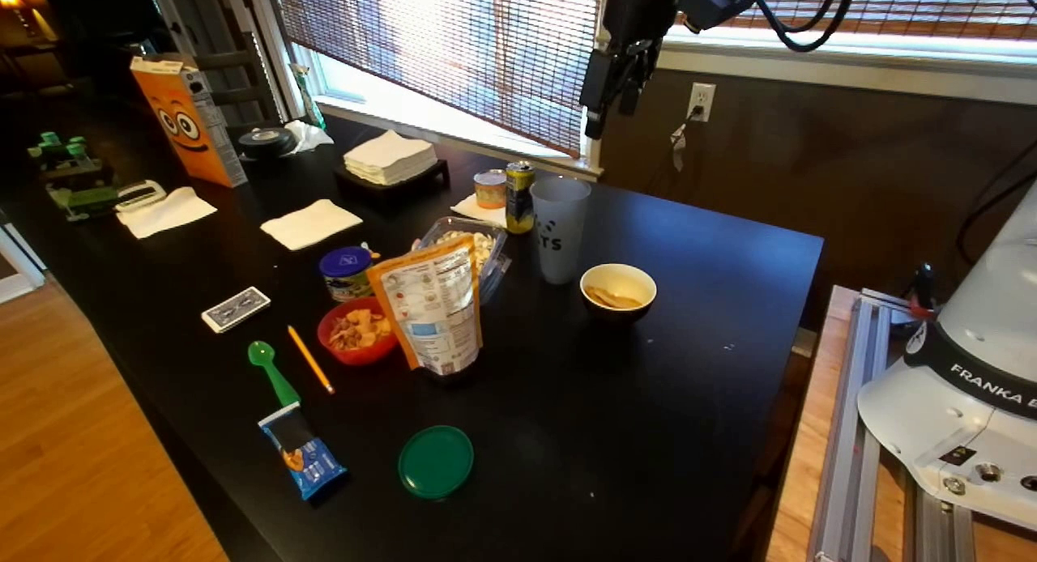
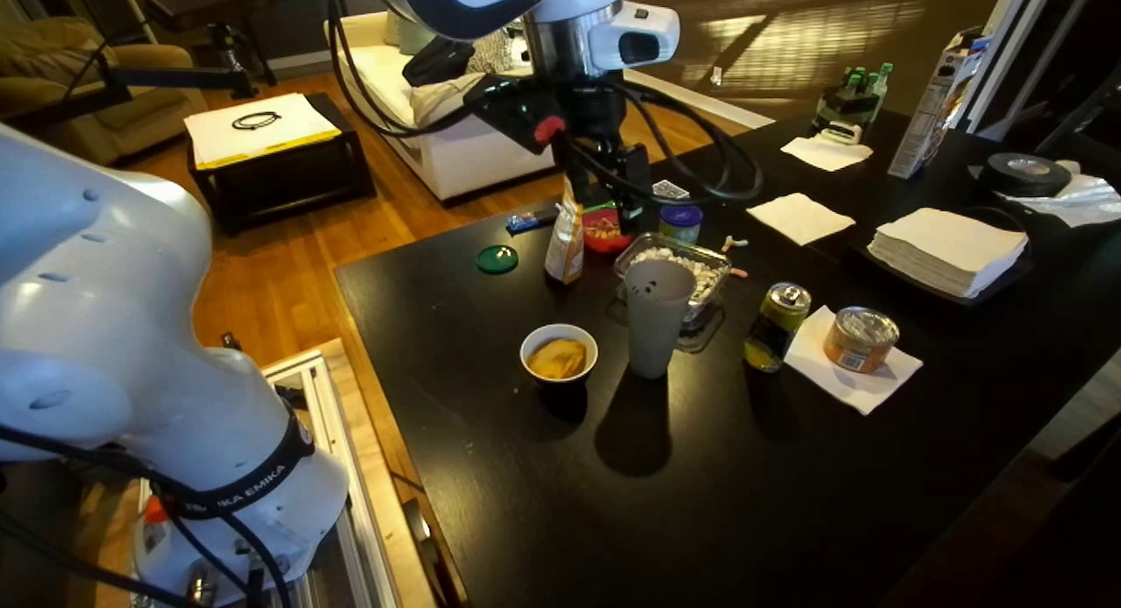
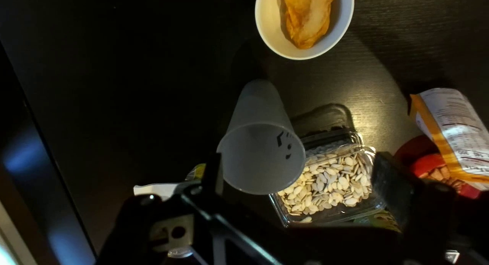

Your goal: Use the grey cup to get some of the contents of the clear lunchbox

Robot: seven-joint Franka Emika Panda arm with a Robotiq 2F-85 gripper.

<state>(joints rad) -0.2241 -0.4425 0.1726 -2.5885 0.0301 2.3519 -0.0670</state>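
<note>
The grey cup (image 1: pixel 561 232) stands upright on the dark table, with a dark print on its side. It also shows in an exterior view (image 2: pixel 655 323) and in the wrist view (image 3: pixel 263 158), where I look into its mouth and see no contents. The clear lunchbox (image 3: pixel 336 216) sits close beside it, lid folded open, with pale seeds in it. It shows behind the snack bag in an exterior view (image 1: pixel 496 277). My gripper (image 1: pixel 612 121) is open and empty, well above the table. In the wrist view its fingers (image 3: pixel 301 171) are wide apart, over the cup and lunchbox.
A bowl with a yellow-brown piece (image 2: pixel 560 358) stands near the cup. An upright snack bag (image 1: pixel 433 311) and a red bowl (image 1: pixel 356 331) flank the lunchbox. A yellow can (image 2: pixel 777 328) and a tin (image 2: pixel 861 338) are on its far side. A green lid (image 1: pixel 436 461) lies near the edge.
</note>
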